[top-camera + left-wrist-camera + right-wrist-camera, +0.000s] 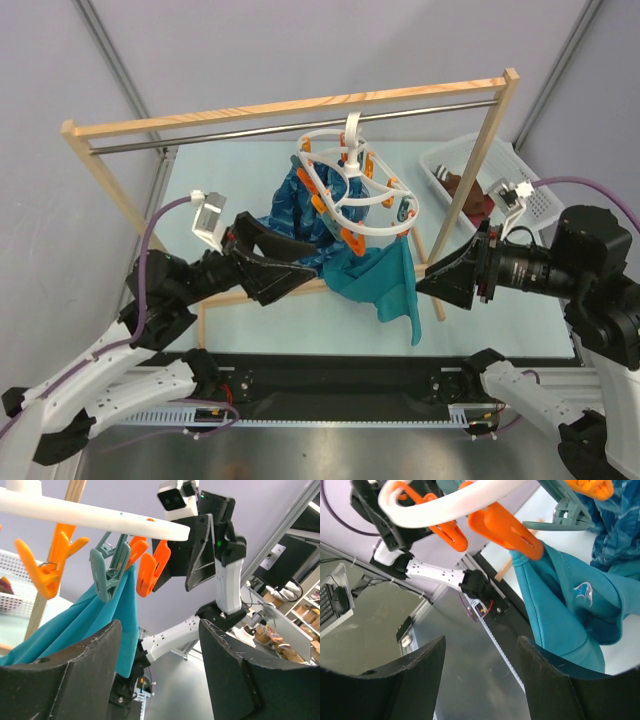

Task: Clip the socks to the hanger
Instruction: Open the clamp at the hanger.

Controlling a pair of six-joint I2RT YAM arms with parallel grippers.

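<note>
The white ring hanger hangs by its hook from the metal bar, with orange and grey-teal clips dangling below. A teal cloth and a dark blue patterned cloth are clipped to it. A dark brown sock lies in the white basket at the back right. My left gripper is open just left of the teal cloth, which hangs beside its left finger under the hanger ring. My right gripper is open to the cloth's right, below the ring, with nothing between its fingers.
The wooden-framed rack with its metal bar spans the table. Its right post stands between the hanger and the basket. The rack's low front rail runs under my left arm.
</note>
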